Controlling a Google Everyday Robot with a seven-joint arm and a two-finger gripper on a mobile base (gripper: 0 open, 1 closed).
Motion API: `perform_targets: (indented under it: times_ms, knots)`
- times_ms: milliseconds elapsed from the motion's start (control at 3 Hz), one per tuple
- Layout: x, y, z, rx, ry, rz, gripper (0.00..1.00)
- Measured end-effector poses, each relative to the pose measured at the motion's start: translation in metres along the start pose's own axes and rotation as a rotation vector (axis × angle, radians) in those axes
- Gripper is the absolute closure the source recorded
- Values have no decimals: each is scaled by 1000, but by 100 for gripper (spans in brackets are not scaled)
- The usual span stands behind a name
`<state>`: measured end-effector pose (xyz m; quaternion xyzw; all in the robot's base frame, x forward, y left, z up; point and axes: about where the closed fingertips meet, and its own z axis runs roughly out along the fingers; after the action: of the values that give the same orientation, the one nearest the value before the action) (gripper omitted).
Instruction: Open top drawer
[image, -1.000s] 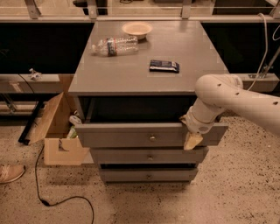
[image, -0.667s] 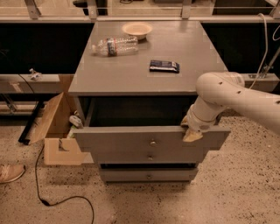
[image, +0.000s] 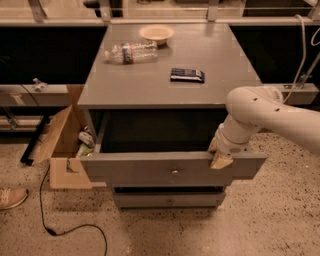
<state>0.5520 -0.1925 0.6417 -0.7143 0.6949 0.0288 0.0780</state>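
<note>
The top drawer (image: 150, 170) is a wide grey front with a small round metal knob (image: 174, 172) at its centre. It stands pulled well out from the grey cabinet, showing a dark inside. My gripper (image: 220, 159) is at the top edge of the drawer front, right of the knob, at the end of the white arm (image: 270, 112) that comes in from the right. A narrower grey drawer front (image: 167, 200) with a knob sits below, closed.
On the cabinet top (image: 125, 85) lie a plastic bottle (image: 131, 51), a pale bowl (image: 156, 33) and a dark flat packet (image: 187, 75). An open cardboard box (image: 62, 145) stands on the floor at the left. A black cable (image: 55, 220) runs across the floor. A shoe (image: 10, 196) shows at the left edge.
The top drawer has slid further out toward the camera. My gripper has moved with its top edge, forward and slightly down.
</note>
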Motion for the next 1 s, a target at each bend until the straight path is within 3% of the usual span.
perform_targets:
  times_ms: [333,1000]
  knots:
    - [-9,7,-4,24,-29,23,83]
    - [-9,7,-4,24,-29,23,36]
